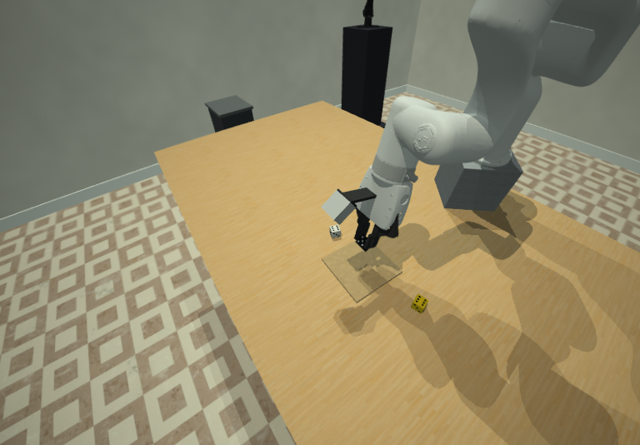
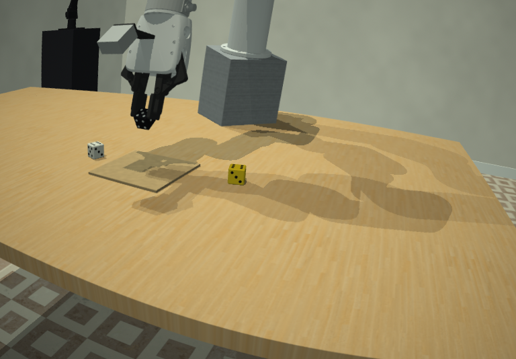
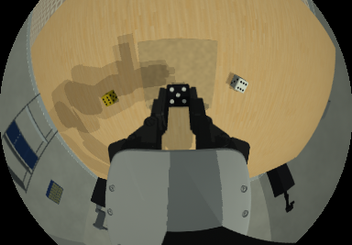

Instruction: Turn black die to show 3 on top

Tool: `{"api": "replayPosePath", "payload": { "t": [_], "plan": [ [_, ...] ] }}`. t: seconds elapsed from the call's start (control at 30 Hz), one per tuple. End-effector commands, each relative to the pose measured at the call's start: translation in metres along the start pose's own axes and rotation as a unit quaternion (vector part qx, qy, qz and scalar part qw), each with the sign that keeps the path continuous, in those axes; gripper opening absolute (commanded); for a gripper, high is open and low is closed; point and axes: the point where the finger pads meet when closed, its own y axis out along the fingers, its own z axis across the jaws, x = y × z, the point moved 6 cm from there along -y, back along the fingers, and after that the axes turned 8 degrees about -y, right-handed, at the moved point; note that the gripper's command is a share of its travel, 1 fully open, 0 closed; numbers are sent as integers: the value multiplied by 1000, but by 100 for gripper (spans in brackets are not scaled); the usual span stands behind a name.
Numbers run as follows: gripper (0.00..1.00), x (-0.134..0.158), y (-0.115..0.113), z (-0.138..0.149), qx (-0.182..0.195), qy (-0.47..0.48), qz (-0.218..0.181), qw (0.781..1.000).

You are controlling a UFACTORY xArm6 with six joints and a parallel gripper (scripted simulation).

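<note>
My gripper is shut on the black die and holds it in the air, tilted, above the far edge of the thin tan mat. In the top view the black die hangs between the fingers over the mat. In the wrist view the black die sits between the fingertips with the mat beyond it. The mat lies flat with nothing on it.
A white die lies on the table just left of the mat, but right of it in the wrist view. A yellow die lies to the mat's right, six on top. The arm's grey base block stands behind.
</note>
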Motion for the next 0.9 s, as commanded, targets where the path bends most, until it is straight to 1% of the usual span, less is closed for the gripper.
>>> {"api": "replayPosePath", "payload": {
  "t": [0.0,0.5,0.67,0.87],
  "plan": [
    [21,-2,-1,1,-2,0,-2,1000],
    [21,-14,0,4,-17,-1,-10,1000],
    [21,-21,1,4,-27,-1,-22,999],
    [21,-26,1,4,-36,-1,-45,998]
  ]
}}
